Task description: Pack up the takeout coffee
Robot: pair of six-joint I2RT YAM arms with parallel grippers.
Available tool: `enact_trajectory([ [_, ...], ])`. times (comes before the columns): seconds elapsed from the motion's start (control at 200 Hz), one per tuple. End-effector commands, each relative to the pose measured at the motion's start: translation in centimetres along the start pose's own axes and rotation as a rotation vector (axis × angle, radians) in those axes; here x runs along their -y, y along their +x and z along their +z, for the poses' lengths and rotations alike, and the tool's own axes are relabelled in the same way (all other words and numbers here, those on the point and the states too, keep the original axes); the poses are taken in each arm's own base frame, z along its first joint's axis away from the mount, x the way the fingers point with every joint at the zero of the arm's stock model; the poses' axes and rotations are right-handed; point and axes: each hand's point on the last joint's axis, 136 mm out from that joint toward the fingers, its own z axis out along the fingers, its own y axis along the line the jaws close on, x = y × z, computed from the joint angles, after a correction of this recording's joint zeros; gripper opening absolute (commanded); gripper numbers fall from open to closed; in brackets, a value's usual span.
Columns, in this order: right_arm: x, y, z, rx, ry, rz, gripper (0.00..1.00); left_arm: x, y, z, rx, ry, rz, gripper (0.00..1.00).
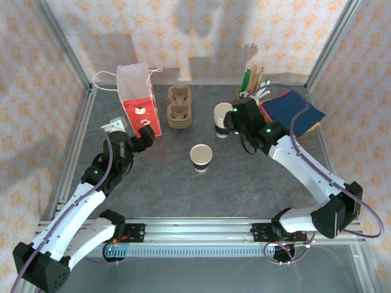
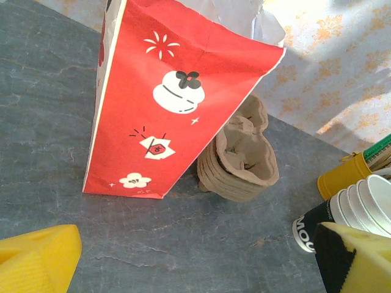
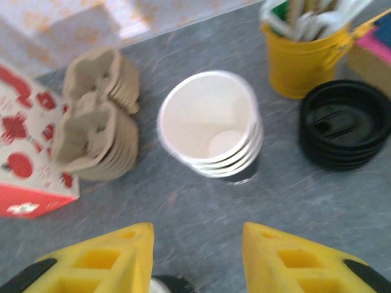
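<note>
The takeout coffee [image 1: 201, 157], a small white paper cup with a dark band, stands open-topped and alone in the middle of the table. My right gripper [image 1: 231, 122] hovers behind and to the right of it, beside a stack of nested white cups [image 1: 223, 115]. In the right wrist view that gripper [image 3: 198, 244] is open, bare table between its yellow fingers, and the cup stack [image 3: 211, 125] lies just ahead. My left gripper [image 1: 146, 133] is wide open and holds nothing, close to the front of the red paper bag [image 1: 139, 108]. Its wrist view has the bag [image 2: 165, 104] upright.
A stack of brown moulded carriers [image 1: 179, 107] sits right of the bag. The yellow cup of stirrers [image 1: 253, 82] and dark blue napkins [image 1: 293, 110] are at the back right. A stack of black lids [image 3: 345, 125] lies right of the cup stack. Metal frame posts border the table.
</note>
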Motion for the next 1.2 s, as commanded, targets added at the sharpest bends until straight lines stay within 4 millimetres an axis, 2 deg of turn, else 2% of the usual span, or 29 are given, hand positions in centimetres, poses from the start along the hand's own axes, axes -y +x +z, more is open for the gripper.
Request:
enact_trajectory([
  [0.0,4.5,-2.2,-0.4,0.041,0.086,0.083,0.43,0.9,-1.5,-0.7,0.035,0.031,-0.021,0.99],
  [0.105,8.6,-2.8,1.3,0.021,0.132,0.184,0.43,1.0,-1.6,-0.6,0.034,0.039,-0.024,0.99],
  [0.235,11.8,-2.3,3.7,-0.008,0.172,0.226,0.43,1.2,-1.5,-0.6,0.032,0.048,-0.025,0.99],
  [0.31,12.1,-1.9,5.0,-0.034,0.172,0.198,0.43,1.3,-1.5,-0.6,0.03,0.05,-0.026,0.99],
  [0.44,11.5,-1.6,6.8,-0.063,0.135,0.072,0.42,1.3,-1.5,-0.6,0.032,0.049,-0.025,0.99],
  [0.556,12.5,-1.5,8.2,-0.062,0.184,0.0,0.43,1.3,-1.5,-0.5,0.033,0.053,-0.026,0.99],
  [0.716,15.7,-1.1,10.5,-0.099,0.297,0.082,0.43,1.5,-1.4,-0.3,0.025,0.058,-0.025,0.99],
  [0.826,16.8,-1.1,12.0,-0.12,0.3,0.139,0.43,1.5,-1.3,-0.2,0.023,0.059,-0.025,0.99],
  [1.031,17.5,-1.7,14.4,-0.154,0.313,0.141,0.37,1.4,-1.3,-0.2,0.022,0.054,-0.024,0.99],
  [1.196,17.3,-1.8,15.8,-0.178,0.304,0.144,0.37,1.2,-1.2,-0.3,0.019,0.045,-0.022,0.99],
])
